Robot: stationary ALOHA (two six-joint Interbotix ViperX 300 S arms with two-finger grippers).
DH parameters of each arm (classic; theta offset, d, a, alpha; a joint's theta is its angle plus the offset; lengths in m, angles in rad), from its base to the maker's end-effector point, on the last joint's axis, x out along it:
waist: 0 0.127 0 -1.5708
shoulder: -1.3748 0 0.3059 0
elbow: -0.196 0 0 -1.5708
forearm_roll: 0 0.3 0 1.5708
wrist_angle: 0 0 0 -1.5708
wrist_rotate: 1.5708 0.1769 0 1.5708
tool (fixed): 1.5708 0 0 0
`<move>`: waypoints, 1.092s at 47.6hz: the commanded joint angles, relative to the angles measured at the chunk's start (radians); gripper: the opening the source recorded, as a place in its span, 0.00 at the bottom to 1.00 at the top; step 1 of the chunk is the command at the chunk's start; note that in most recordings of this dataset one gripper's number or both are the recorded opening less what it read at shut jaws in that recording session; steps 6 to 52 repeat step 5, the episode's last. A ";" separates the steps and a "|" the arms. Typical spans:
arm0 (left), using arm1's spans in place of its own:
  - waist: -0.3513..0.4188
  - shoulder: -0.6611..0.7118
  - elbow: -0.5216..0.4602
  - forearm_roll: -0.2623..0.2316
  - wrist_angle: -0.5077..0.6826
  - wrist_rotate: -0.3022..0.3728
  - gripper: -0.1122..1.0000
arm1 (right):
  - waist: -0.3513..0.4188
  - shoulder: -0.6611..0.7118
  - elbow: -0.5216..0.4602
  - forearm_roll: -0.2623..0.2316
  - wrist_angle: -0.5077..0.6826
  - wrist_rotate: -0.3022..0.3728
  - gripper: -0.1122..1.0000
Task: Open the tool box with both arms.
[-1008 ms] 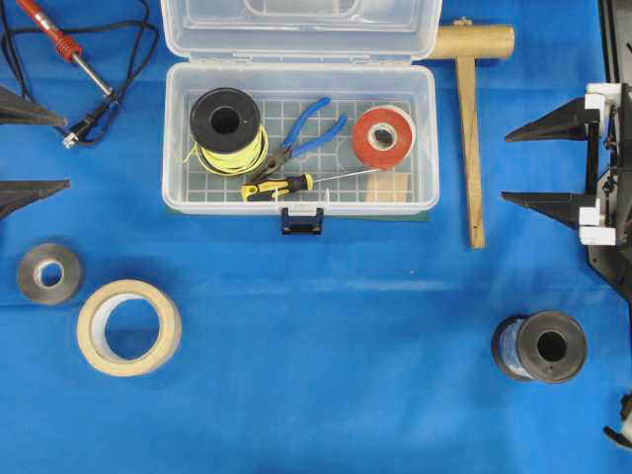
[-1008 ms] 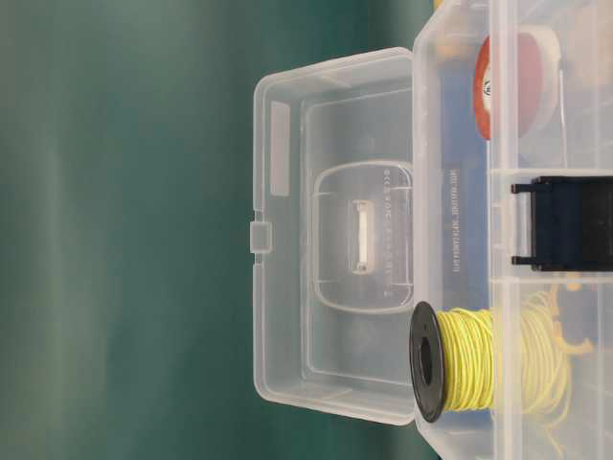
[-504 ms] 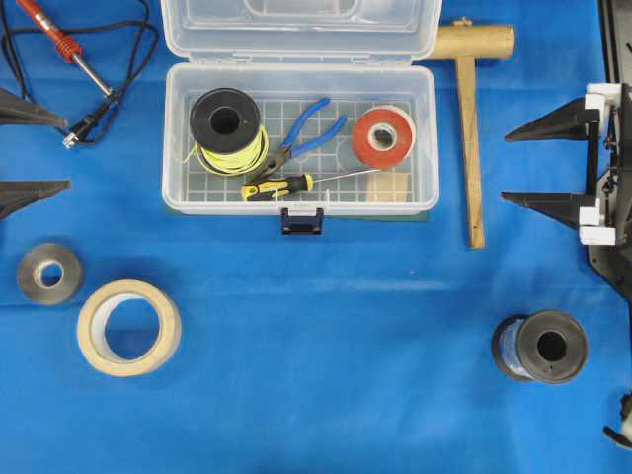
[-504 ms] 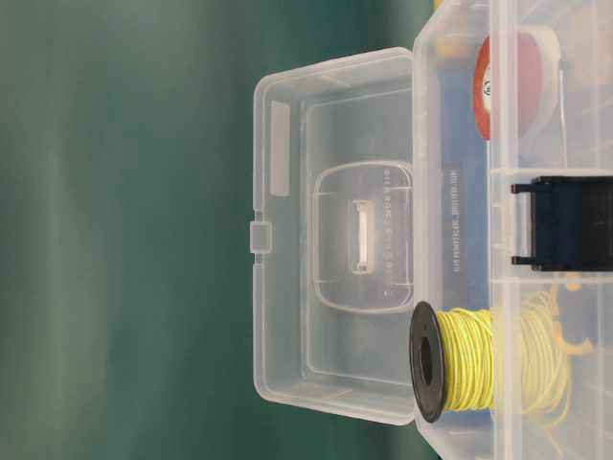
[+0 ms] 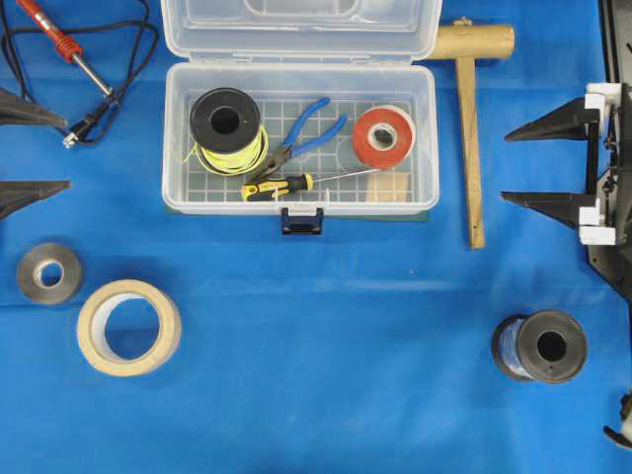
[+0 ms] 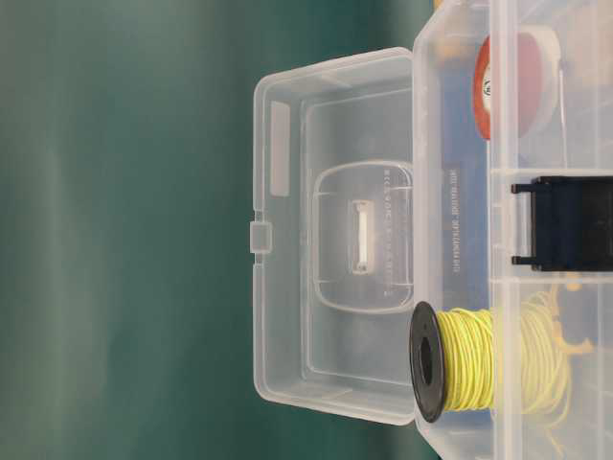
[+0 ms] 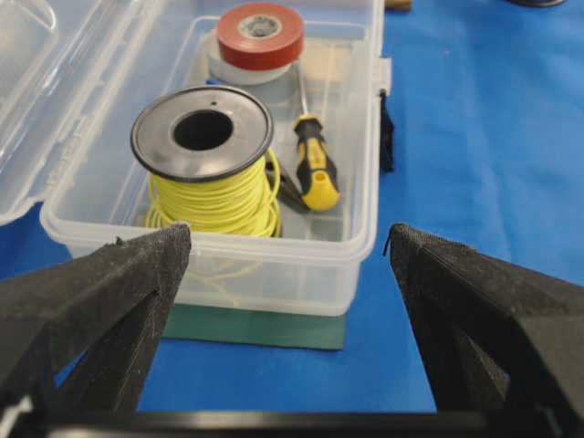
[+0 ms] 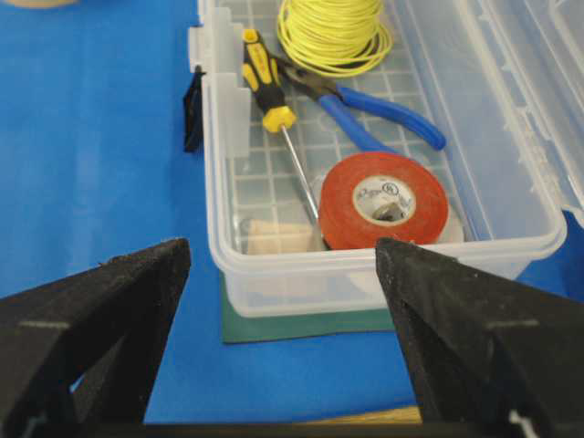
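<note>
- Overhead view: the tool box [image 5: 299,138] sits at the upper middle of the frame on the blue surface [image 5: 326,336], its lid [image 5: 296,28] thrown back toward the top edge and its black latch [image 5: 302,220] hanging at the front wall. Inside, from left to right, lie a spool of yellow wire [image 5: 227,130], blue-handled pliers [image 5: 301,138], a yellow-and-black screwdriver [image 5: 281,186] and a roll of red tape [image 5: 384,136]. The left tool [image 5: 35,148] shows at the left edge, spread wide and holding nothing; the right tool [image 5: 538,163] at the right edge is likewise spread and empty. Both are well apart from the box. Around it lie a red soldering iron [image 5: 59,41] (upper left), a wooden mallet [image 5: 469,118] just right of the box, a grey tape roll [image 5: 49,274], a beige tape roll [image 5: 129,327] and a black spool [image 5: 541,347] at the lower right.
- Table-level view (this picture is turned on its side): the clear lid [image 6: 330,235] stands open against a green backdrop, with the yellow wire spool [image 6: 455,359] and latch [image 6: 565,223] at the right.
- Left wrist view: the left tool [image 7: 287,246] gapes wide, its two fingers framing the near end of the box [image 7: 219,265], not touching it.
- Right wrist view: the right tool [image 8: 283,255] is also parted wide, just short of the box end [image 8: 383,274] holding the red tape [image 8: 383,201].
</note>
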 commanded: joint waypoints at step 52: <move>0.000 0.009 -0.011 0.002 -0.005 -0.002 0.90 | 0.002 0.005 -0.015 0.000 -0.011 -0.002 0.84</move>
